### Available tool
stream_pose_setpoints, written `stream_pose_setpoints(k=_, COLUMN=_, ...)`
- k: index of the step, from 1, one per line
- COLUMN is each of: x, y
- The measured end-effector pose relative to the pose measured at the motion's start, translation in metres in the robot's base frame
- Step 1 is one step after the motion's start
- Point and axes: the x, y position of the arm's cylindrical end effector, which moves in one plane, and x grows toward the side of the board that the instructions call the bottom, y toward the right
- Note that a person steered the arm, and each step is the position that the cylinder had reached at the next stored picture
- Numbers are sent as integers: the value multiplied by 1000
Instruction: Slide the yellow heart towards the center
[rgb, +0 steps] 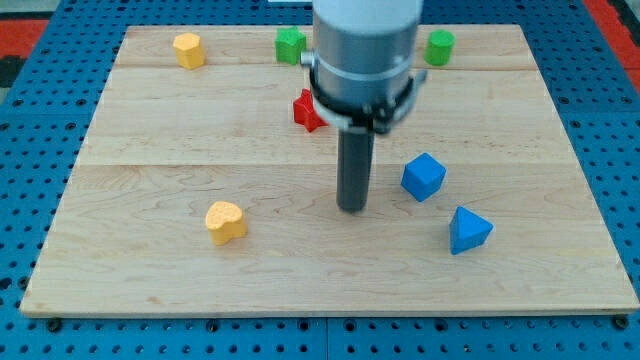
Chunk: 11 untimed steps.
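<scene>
My tip (352, 208) rests near the middle of the pale wooden desk (150, 130), touching no block, with the small yellow heart block (226, 222) well apart at the frame's lower left, the blue cube (423, 176) to its right

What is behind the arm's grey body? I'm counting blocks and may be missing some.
A red block pokes out at its left, partly covered, and a green block and another green block flank it. Anything directly behind the grey body is hidden.
</scene>
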Motion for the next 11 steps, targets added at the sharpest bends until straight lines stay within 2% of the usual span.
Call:
stream_pose_setpoints(k=1, x=61, y=-18)
stream_pose_setpoints(k=2, x=39, y=-75)
stream_pose_setpoints(k=4, x=-48, y=-127)
stream_pose_setpoints(k=5, x=-3, y=-103)
stream_pose_setpoints(k=6, x=32, y=-115)
stream_pose_setpoints(k=7, x=11, y=-151)
stream_pose_setpoints(k=8, x=-27, y=-151)
stream_pose_setpoints(k=10, x=-64, y=-143)
stream_pose_setpoints(k=11, x=-45, y=-143)
